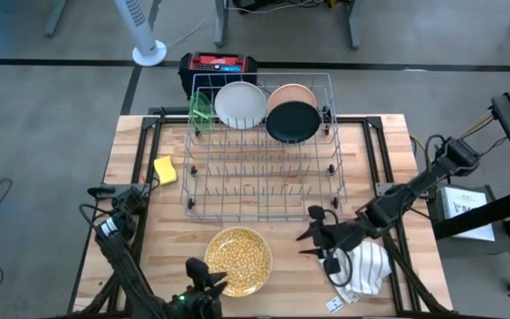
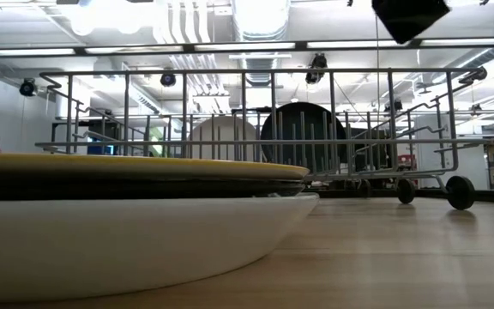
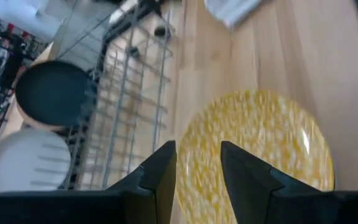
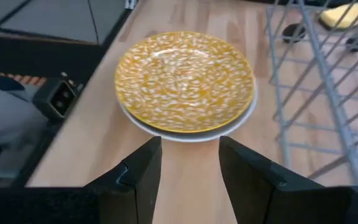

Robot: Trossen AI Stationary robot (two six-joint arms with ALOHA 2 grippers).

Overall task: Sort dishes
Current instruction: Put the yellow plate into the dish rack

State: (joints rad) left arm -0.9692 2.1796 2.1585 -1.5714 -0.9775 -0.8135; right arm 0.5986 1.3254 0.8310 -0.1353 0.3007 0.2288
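A yellow speckled plate (image 1: 237,260) tops a stack near the table's near edge. In the low view it (image 2: 135,166) lies on a white dish (image 2: 144,240). A wire dish rack (image 1: 259,211) holds a lime-green dish (image 1: 201,108), a white plate (image 1: 240,104), a peach plate (image 1: 292,91) and a black plate (image 1: 292,122) on edge at its far end. My left gripper (image 1: 206,282) is open over the stack's near left rim, with the plate showing between its fingers (image 3: 197,155). My right gripper (image 1: 312,235) is open and empty just right of the stack, pointing at it (image 4: 190,149).
A yellow sponge (image 1: 165,169) lies left of the rack. A white cloth (image 1: 366,270) lies under the right arm near the near right corner. A red and black box (image 1: 220,64) sits behind the table's far edge. Bare wood lies between the rack and the stack.
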